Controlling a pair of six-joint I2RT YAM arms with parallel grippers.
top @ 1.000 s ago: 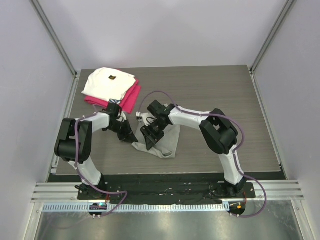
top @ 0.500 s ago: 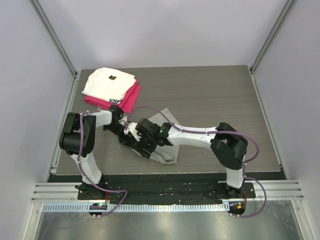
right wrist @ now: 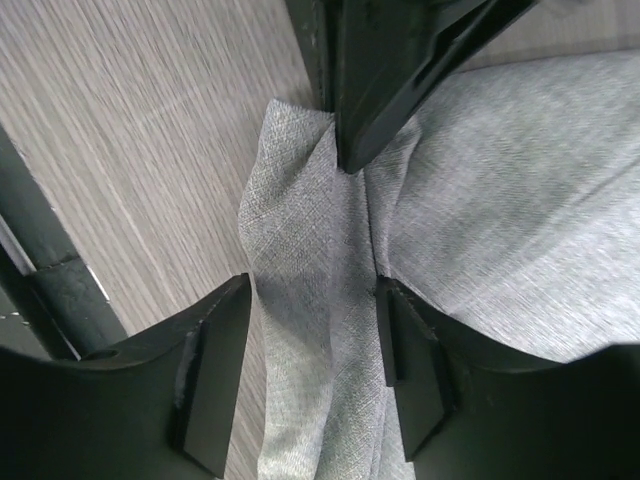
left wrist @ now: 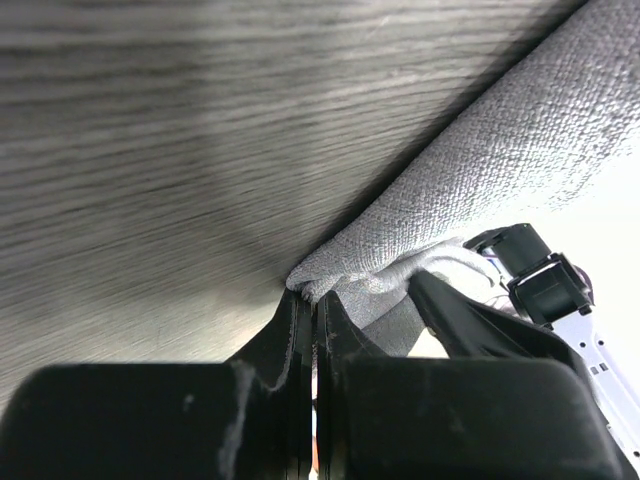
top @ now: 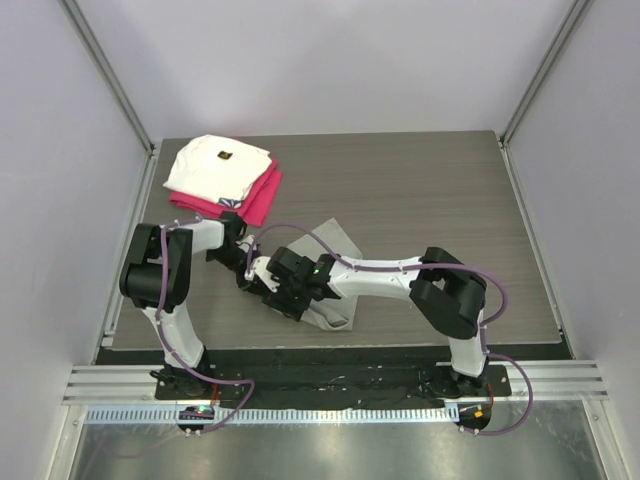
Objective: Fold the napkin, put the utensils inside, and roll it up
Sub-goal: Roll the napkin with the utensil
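Observation:
The light-grey napkin (top: 334, 243) lies bunched at the table's middle front. My left gripper (top: 250, 276) is shut on the napkin's left edge, and the cloth (left wrist: 480, 180) is pinched at its tips (left wrist: 312, 292). My right gripper (top: 283, 296) is open just right of it, low over the cloth. In the right wrist view its jaws (right wrist: 315, 345) straddle a raised ridge of napkin (right wrist: 300, 230), with the left gripper's fingers (right wrist: 375, 80) just beyond. The utensil is hidden.
A folded white cloth with a small dark mark (top: 215, 166) lies on a magenta-red folded cloth (top: 262, 195) at the table's back left. Bare wood-grain table (top: 440, 190) lies to the right and behind. Frame posts stand at the back corners.
My right arm has turned, keeping its gripper beside the left gripper at the napkin's left edge. The napkin's far corner now lies spread behind the arm. The left gripper barely moved.

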